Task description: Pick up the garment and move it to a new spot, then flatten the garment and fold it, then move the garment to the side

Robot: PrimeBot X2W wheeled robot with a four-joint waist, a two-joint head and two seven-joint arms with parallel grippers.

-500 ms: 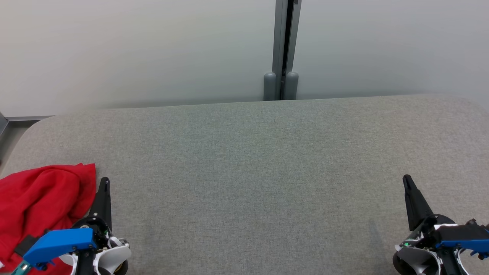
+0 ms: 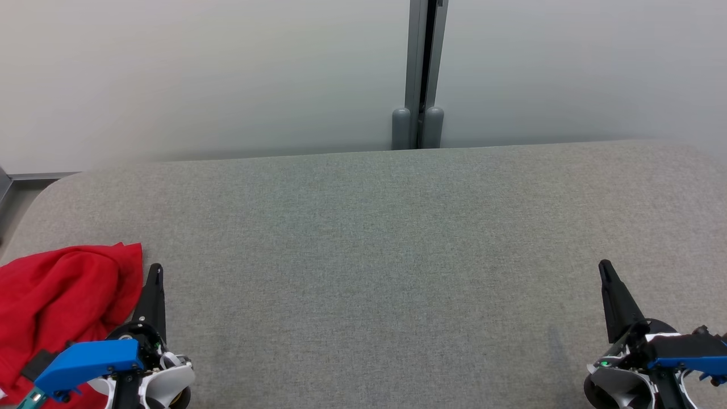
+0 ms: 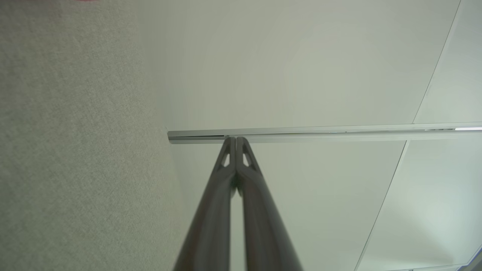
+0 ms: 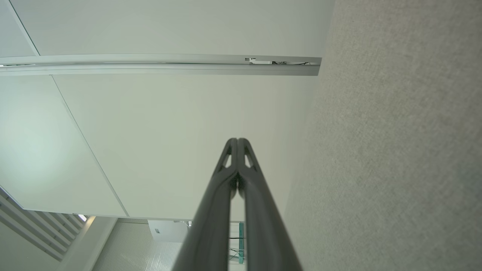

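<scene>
A crumpled red garment (image 2: 54, 298) lies at the near left corner of the grey fabric table (image 2: 375, 238) in the head view. My left gripper (image 2: 154, 270) stands just right of the garment's edge, its fingers pressed together and holding nothing; the left wrist view shows the same shut tips (image 3: 236, 140) against the pale wall. At the near right, far from the garment, my right gripper (image 2: 604, 266) is shut and holds nothing. Its tips (image 4: 237, 141) meet in the right wrist view.
A pale wall with a grey vertical post (image 2: 421, 74) rises behind the table's far edge. The table's left corner is rounded, with a strip of floor (image 2: 23, 190) beyond it. Wide bare fabric spreads between the two grippers.
</scene>
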